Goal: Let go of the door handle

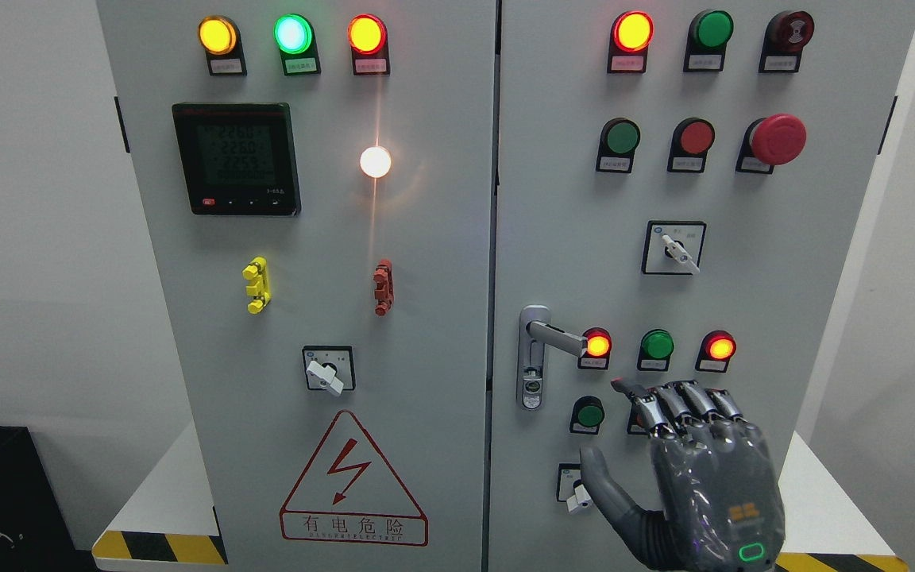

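The door handle (554, 337) sits at the left edge of the right-hand cabinet door (807, 262), just below the middle of the frame, its lever pointing right toward a lit red lamp (598, 345). Nothing grips it. The robot hand (692, 469), the right one, comes up from the lower right of the frame and hangs below and to the right of the lever, clearly apart from it, fingers (684, 401) loosely bent, thumb spread left, holding nothing. So the letting-go looks done; what is left, by my read, is only drawing the arm back. No left arm shows.

Around the handle: a green button (656, 345) and a second lit red lamp (720, 347) in the same row, another green button (588, 413) right by the fingertips, and a small rotary switch (577, 492) next to the thumb. Those are what could get bumped. Higher up sit a selector switch (676, 248) and the red emergency stop (777, 139). The left door carries a digital meter (235, 157) and the lightning warning triangle (353, 475).
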Tool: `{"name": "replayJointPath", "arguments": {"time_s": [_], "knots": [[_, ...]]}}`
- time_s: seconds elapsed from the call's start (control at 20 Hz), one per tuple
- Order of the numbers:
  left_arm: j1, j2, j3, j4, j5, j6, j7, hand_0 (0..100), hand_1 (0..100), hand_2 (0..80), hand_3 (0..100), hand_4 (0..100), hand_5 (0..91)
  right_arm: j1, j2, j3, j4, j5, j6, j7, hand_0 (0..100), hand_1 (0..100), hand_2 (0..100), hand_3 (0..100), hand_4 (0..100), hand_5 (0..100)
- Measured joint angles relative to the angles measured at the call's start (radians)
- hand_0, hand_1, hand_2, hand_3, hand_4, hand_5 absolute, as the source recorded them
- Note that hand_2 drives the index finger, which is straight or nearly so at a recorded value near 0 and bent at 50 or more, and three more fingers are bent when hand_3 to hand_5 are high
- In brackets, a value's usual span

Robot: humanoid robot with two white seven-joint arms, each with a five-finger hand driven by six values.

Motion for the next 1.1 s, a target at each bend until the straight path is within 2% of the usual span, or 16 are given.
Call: {"name": "replayJointPath", "arguments": {"time_s": [0.1,0.2,0.8,1.1], "knots": [[0.0,0.0,0.0,0.0,0.0,0.0,0.0,12,56,0.0,0,0,0.0,0.005,0.0,-0.019,-0.005,-0.034,-0.01,-0.005,49,32,18,20,17,4],[0.0,0.0,0.0,0.0,0.0,0.0,0.0,12,56,0.0,0,0,0.0,0.012,0.001,-0.035,-0.01,-0.065,-0.018,-0.007,50,31,16,16,13,0],[0.0,0.0,0.0,0.0,0.0,0.0,0.0,12,56,0.0,0,0,0.0,0.056,0.007,-0.085,-0.025,-0.144,-0.081,-0.009,52,31,16,15,14,3],[0.0,0.0,0.0,0.0,0.0,0.0,0.0,12,56,0.0,0,0,0.0,0.061,0.009,-0.092,-0.028,-0.151,-0.082,-0.011,52,31,9,14,14,3]]}}
